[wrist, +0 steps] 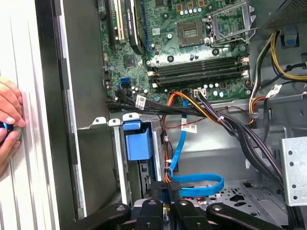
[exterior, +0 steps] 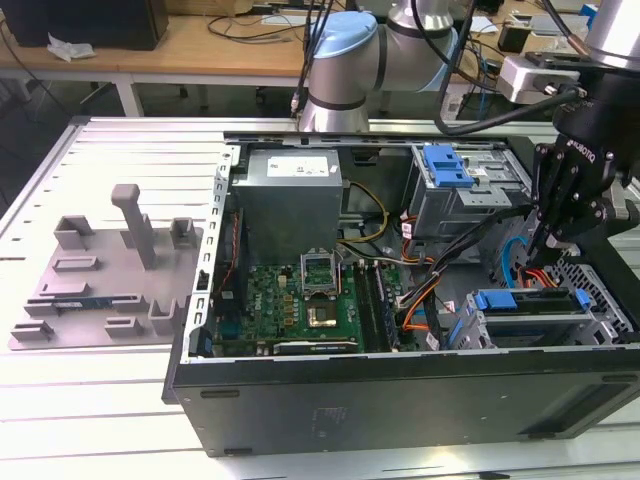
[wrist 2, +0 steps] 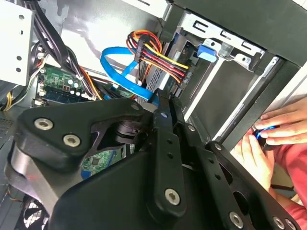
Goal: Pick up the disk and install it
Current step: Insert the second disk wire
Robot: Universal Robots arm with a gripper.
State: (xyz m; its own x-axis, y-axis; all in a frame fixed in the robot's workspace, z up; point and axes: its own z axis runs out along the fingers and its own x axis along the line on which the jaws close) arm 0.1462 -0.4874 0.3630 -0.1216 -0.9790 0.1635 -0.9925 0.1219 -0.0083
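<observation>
The disk [exterior: 527,303], silver with a bright blue bracket, sits in the grey drive cage at the open computer case's front corner, on the exterior view's right. Its blue bracket end [wrist: 139,141] shows in the first wrist view, inside the cage. My black gripper [exterior: 543,243] hangs just above and behind the cage, apart from the disk. Its fingers are nearly closed, most likely with something thin like a cable between them, as seen in both wrist views [wrist: 170,188] [wrist 2: 163,103]. Blue and orange cables run right under the fingertips.
A blue latch on a grey cage [exterior: 447,165] stands at the case's back. The power supply [exterior: 290,195] and motherboard [exterior: 300,300] fill the case's middle. A grey fixture tray [exterior: 110,270] lies on the exterior view's left. A person's hand [wrist 2: 278,125] rests outside the case wall.
</observation>
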